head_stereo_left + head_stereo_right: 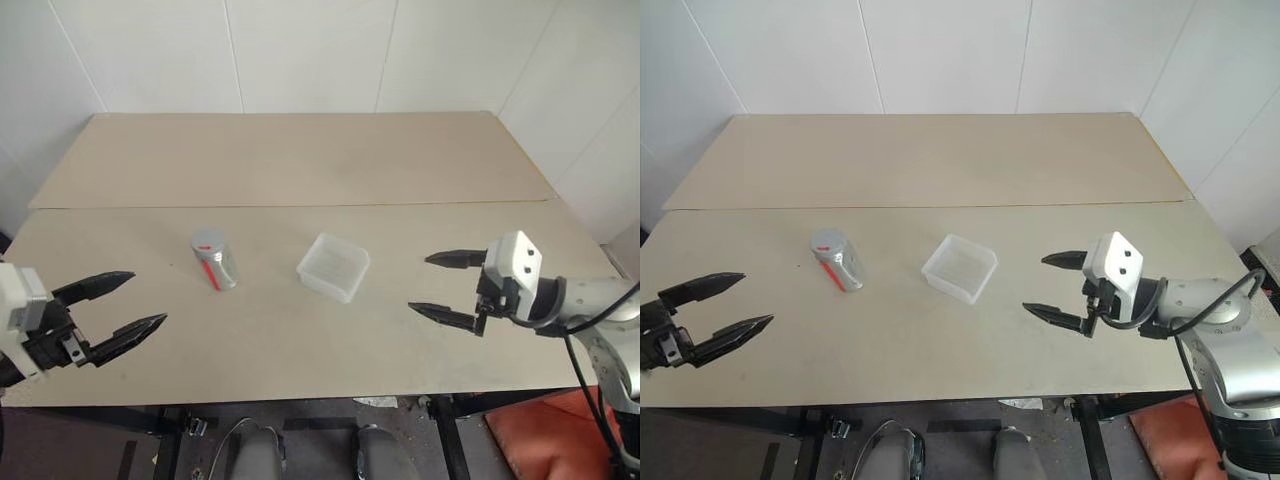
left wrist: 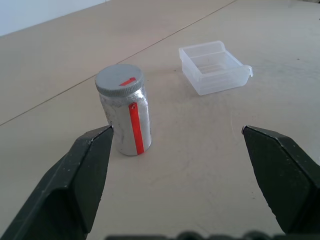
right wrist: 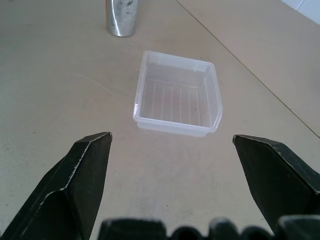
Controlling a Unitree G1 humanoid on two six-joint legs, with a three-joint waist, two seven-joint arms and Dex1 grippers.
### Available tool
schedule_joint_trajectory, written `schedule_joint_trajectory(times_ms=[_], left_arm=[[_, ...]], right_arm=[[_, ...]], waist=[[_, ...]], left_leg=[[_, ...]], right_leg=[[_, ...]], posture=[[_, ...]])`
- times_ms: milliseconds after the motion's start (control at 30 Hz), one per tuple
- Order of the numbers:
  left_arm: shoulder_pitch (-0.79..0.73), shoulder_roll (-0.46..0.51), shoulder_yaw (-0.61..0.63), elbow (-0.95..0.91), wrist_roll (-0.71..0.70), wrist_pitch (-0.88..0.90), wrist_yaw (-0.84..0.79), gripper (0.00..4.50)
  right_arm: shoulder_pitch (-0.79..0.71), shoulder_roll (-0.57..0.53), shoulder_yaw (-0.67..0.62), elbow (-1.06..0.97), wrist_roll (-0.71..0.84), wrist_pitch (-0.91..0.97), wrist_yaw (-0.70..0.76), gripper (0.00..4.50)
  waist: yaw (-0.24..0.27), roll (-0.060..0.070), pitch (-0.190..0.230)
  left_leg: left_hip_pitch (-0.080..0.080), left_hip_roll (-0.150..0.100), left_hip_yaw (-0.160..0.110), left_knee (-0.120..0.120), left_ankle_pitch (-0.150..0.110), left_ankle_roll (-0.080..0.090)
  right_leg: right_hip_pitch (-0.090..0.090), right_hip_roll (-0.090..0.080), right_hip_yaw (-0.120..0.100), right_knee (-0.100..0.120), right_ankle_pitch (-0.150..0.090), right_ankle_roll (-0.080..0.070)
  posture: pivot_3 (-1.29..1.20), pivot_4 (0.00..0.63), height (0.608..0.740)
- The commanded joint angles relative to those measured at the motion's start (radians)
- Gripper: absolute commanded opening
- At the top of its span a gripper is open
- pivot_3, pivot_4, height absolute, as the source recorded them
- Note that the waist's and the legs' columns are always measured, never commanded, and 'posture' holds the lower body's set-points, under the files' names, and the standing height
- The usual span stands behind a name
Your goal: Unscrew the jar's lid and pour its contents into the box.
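Jar (image 1: 214, 259) stands upright on table (image 1: 300, 160), lid (image 1: 207, 241) on, just left of box (image 1: 333, 267), not touching it. Head view: left gripper (image 1: 128, 300) well left of box, nearer table's front edge, fingers spread wide, empty. Right gripper (image 1: 440, 284) right of box, also wide open, holding nothing.
L wrist view: jar w/ red stripe close ahead between spread fingers, box (image 2: 215, 67) beyond it.
R wrist view: box (image 3: 178, 94) ahead, looks empty inside; jar (image 3: 122, 16) past box.
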Motion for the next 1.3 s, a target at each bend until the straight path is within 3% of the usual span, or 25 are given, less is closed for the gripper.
schedule_joint_trajectory(times_ms=[33,233,500,700,833,1000,1300], left_arm=[[0.01,-0.009,0.037,-0.039,-0.009,-0.014,0.013,4.46],[0.005,-0.06,0.03,-0.095,-0.04,-0.002,0.089,4.46],[0.033,-0.202,-0.096,-0.186,0.091,-0.039,0.288,4.46],[-0.077,-0.411,-0.317,-0.258,0.204,-0.004,0.619,4.46],[-0.156,-0.507,-0.442,-0.229,0.313,-0.026,0.754,4.46],[-0.247,-0.552,-0.517,-0.118,0.439,-0.08,0.846,4.46],[-0.336,-0.564,-0.569,0.055,0.502,-0.2,0.833,4.46]], right_arm=[[-0.046,0.014,0.018,0.0,0.005,-0.028,-0.004,4.5],[-0.098,0.031,0.043,0.027,0.022,-0.045,0.03,4.5],[-0.138,0.002,0.04,0.054,0.012,-0.056,0.064,4.5],[-0.194,-0.012,0.053,0.068,0.015,-0.046,0.091,4.5],[-0.222,-0.012,0.062,0.073,0.021,-0.046,0.117,4.5],[-0.235,-0.013,0.061,0.064,0.021,-0.044,0.125,4.5],[-0.241,-0.019,0.052,0.057,0.032,-0.046,0.146,4.5]], waist=[[0.0,0.0,0.0],[-0.001,0.0,0.0],[0.001,0.0,0.0],[0.003,-0.001,-0.001],[0.003,-0.002,-0.001],[0.001,-0.002,-0.002],[0.002,-0.002,-0.002]], left_leg=[[0.0,0.0,0.0,0.0,0.0,0.0],[0.0,0.0,0.001,0.0,0.0,0.0],[0.001,0.0,0.001,0.0,0.0,0.0],[0.002,0.0,0.001,0.001,0.0,0.0],[0.001,-0.001,0.0,0.001,0.0,0.0],[0.001,-0.001,0.0,0.001,0.0,0.0],[0.001,-0.001,0.0,0.001,0.0,0.0]], right_leg=[[0.0,0.0,0.0,0.0,0.0,0.0],[0.0,0.0,0.001,0.0,0.0,0.0],[0.0,0.0,0.001,0.0,0.0,0.0],[0.002,0.0,0.002,0.0,0.001,0.0],[0.003,0.0,0.001,0.0,0.001,0.0],[0.002,0.0,0.002,0.0,0.001,0.0],[0.002,0.0,0.002,0.0,0.001,0.0]], posture=[[0.0,0.15,0.74],[0.0,0.15,0.74],[0.0,0.15,0.74],[0.0,0.15,0.74],[0.0,0.15,0.74],[0.0,0.15,0.74],[0.0,0.15,0.74]])
